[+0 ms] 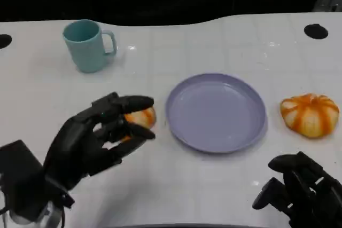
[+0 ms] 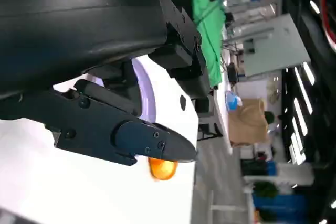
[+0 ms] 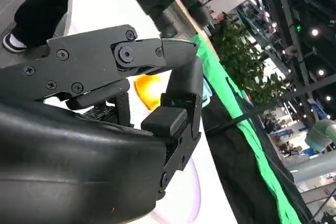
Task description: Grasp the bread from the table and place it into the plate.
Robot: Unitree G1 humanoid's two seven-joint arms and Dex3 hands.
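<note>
An orange-and-white bread roll [image 1: 143,117] lies on the white table just left of the lilac plate [image 1: 216,111]. My left hand [image 1: 101,132] reaches over this roll, its fingers spread, one finger above it and others on its near side; a firm grip is not evident. A second, larger striped bread [image 1: 310,115] sits right of the plate, seen past the left fingertip as an orange bread [image 2: 161,168] and beyond the right hand as a yellow-orange bread [image 3: 147,90]. My right hand [image 1: 299,188] rests low at the front right, fingers curled in, holding nothing.
A teal mug [image 1: 85,45] stands at the back left. Two black round marks [image 1: 316,31] sit near the table's far edge. The plate's rim [image 2: 144,90] shows behind the left hand. Dark floor lies beyond the table.
</note>
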